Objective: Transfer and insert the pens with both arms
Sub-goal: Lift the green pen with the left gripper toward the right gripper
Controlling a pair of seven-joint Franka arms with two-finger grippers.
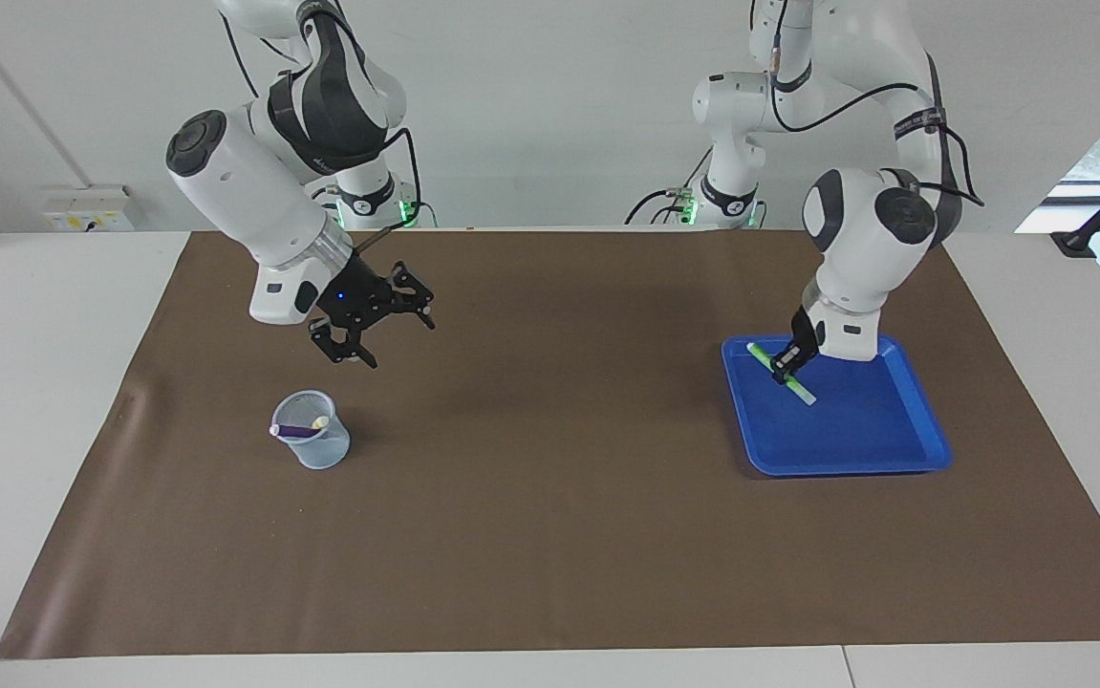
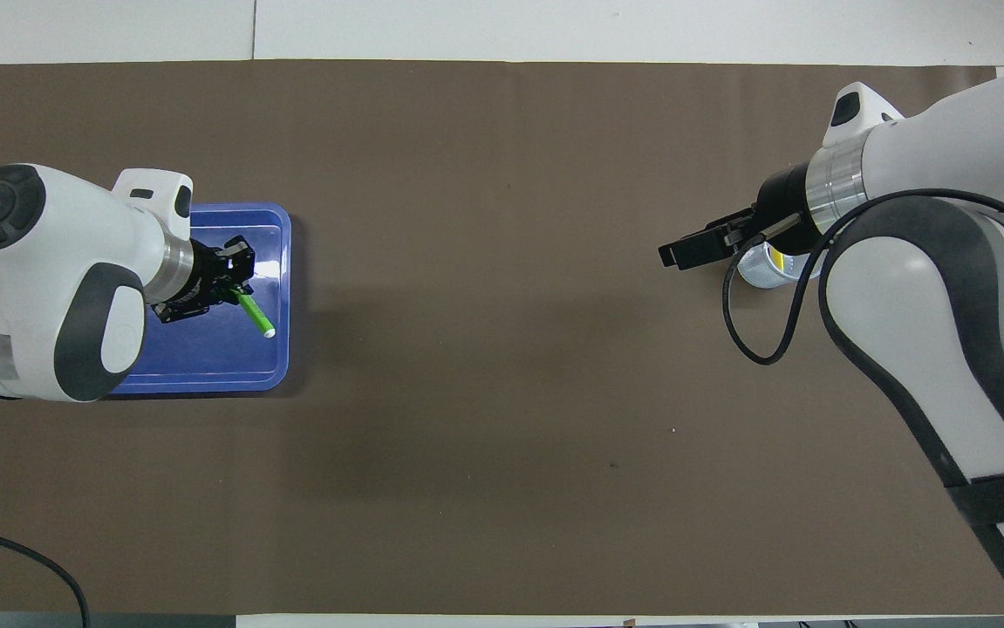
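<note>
My left gripper (image 1: 787, 366) is shut on the green pen (image 1: 803, 392) and holds it tilted over the blue tray (image 1: 846, 468), at the tray's side toward the table's middle. The overhead view shows the same gripper (image 2: 235, 283), pen (image 2: 255, 312) and tray (image 2: 205, 384). The purple pen (image 1: 296, 431) and the yellow pen (image 1: 320, 421) lie inside a clear cup (image 1: 312, 449). My right gripper (image 1: 395, 334) is open and empty in the air, up beside the cup toward the table's middle. In the overhead view this gripper (image 2: 693, 249) partly hides the cup (image 2: 759, 272).
A brown mat (image 1: 550, 535) covers the table, with bare white tabletop around it. The tray stands toward the left arm's end and the cup toward the right arm's end.
</note>
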